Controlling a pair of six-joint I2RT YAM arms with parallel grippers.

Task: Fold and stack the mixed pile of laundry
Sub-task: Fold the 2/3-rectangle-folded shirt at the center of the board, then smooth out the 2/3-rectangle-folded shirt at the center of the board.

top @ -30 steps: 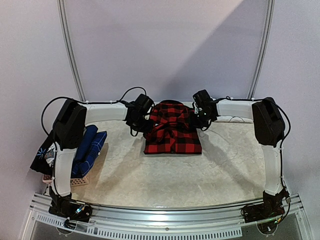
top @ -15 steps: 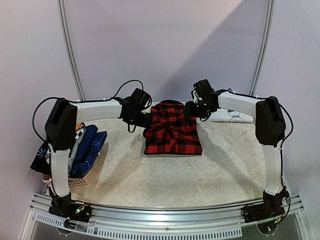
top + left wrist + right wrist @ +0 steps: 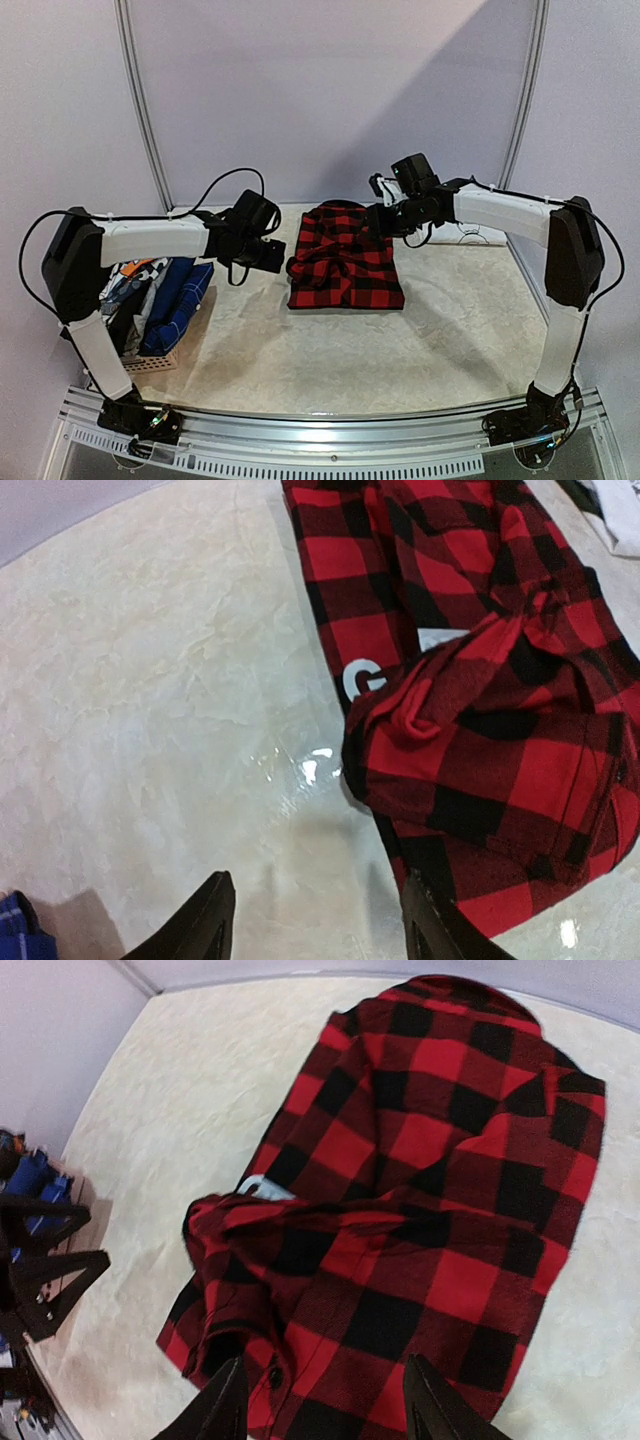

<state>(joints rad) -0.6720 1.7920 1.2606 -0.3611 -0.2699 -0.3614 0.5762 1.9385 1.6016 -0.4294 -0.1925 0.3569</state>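
White lettering (image 3: 362,677) shows only in the left wrist view. Top view gives a pinkish basket (image 3: 150,362) of blue and orange-patterned garments (image 3: 178,295) at the desk's (image 3: 330,350) left edge. Red-black plaid shirt (image 3: 345,265) is soft, folded, with a bunched sleeve, mid-desk on a glossy marbled top. Left jaws and right jaws are spread, empty. Both arms have pulled back since earlier.

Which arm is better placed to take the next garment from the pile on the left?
Left. The pile of blue, navy and orange-patterned garments lies beside the left arm, and the left gripper hangs open and empty nearby. The right gripper is across the red-black plaid shirt.
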